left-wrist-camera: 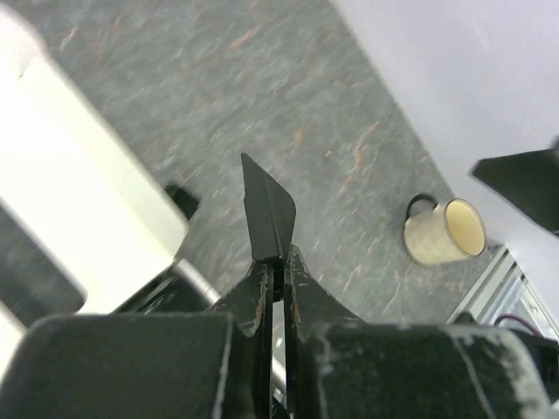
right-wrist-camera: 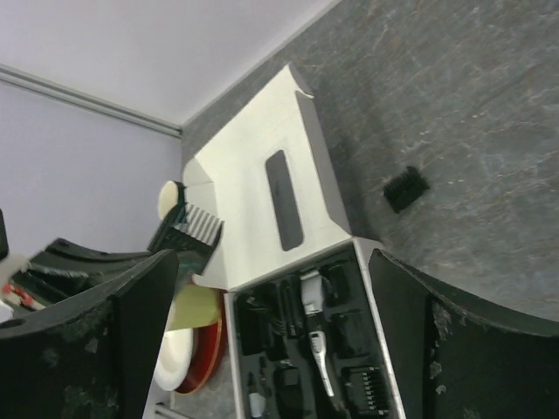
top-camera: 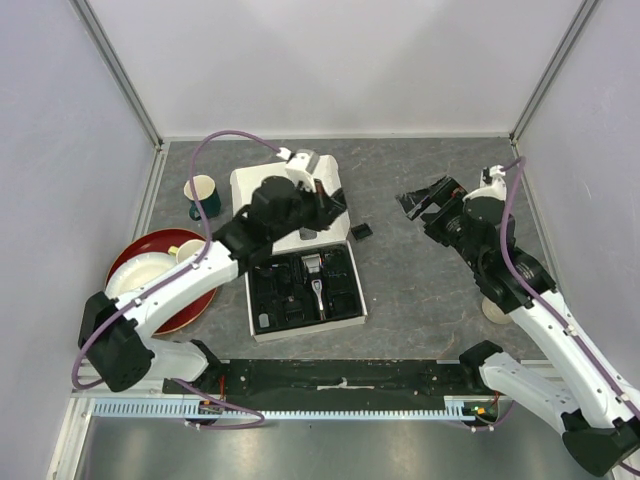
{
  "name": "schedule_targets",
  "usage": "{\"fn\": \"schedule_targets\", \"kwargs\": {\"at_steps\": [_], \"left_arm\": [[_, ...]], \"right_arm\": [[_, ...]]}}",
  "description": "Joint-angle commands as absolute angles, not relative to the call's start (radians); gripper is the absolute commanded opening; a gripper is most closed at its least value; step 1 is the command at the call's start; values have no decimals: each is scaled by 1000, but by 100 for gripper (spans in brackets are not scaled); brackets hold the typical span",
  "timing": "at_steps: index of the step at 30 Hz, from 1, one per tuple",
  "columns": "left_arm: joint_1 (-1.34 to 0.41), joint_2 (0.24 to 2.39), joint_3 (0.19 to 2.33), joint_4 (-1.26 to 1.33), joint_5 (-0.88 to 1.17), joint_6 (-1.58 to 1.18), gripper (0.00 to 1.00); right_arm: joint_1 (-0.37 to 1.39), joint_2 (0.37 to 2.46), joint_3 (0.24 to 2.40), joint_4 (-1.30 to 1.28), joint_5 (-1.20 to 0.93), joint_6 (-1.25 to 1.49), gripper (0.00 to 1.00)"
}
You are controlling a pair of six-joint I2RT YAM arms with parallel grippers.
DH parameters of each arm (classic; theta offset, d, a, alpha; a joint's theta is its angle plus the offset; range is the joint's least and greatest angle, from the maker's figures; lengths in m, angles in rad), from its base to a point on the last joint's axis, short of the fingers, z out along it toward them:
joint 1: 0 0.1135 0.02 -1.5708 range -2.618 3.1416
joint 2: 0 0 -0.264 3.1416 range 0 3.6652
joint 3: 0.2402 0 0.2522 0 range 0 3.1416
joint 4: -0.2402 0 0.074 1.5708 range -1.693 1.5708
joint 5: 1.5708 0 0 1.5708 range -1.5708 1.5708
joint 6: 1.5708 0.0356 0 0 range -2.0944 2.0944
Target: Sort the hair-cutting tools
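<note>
The white box's black tray (top-camera: 262, 290) holds the silver-and-black clipper (top-camera: 316, 281) and several black comb guards; the clipper (right-wrist-camera: 313, 336) lies in its middle slot. My left gripper (left-wrist-camera: 278, 262) is shut on a thin black comb guard (left-wrist-camera: 269, 209), held above the box lid (top-camera: 255, 180); its teeth (right-wrist-camera: 199, 223) show in the right wrist view. Another comb guard (top-camera: 361, 231) lies on the table right of the box. My right gripper (top-camera: 420, 203) hovers open and empty over the table's right side, fingers (right-wrist-camera: 105, 323) wide apart.
A green mug (top-camera: 203, 195) stands left of the box. A red plate (top-camera: 140, 250) with a white bowl and a cream mug sits at the left. Another cream mug (left-wrist-camera: 445, 231) stands at the right, beside my right arm. Walls enclose the table.
</note>
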State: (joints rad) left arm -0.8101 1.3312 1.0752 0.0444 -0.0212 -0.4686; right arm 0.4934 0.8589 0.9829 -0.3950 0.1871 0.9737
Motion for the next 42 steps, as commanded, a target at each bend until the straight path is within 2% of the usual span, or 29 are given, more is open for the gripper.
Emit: {"fn": "schedule_targets", "kwargs": {"at_steps": [1,4,16,23,42], "left_arm": [[-677,1312,1120,-310,262,-564,2],[-629,1318,1085,-339,388,-577,2],[-617,1505,976,-227,621,-643,2],[-617,1604,931,-131,661,-686,2],[-617,1655,864,-37,669,-801,2]], "right_arm": [[495,877,956,-475,221,858,97],[494,902,914,-501,198,841,96],[495,945,778,-509,133,833,96],[495,979,782,-502,126,824,96],[495,992,741,-491,130,830,95]]}}
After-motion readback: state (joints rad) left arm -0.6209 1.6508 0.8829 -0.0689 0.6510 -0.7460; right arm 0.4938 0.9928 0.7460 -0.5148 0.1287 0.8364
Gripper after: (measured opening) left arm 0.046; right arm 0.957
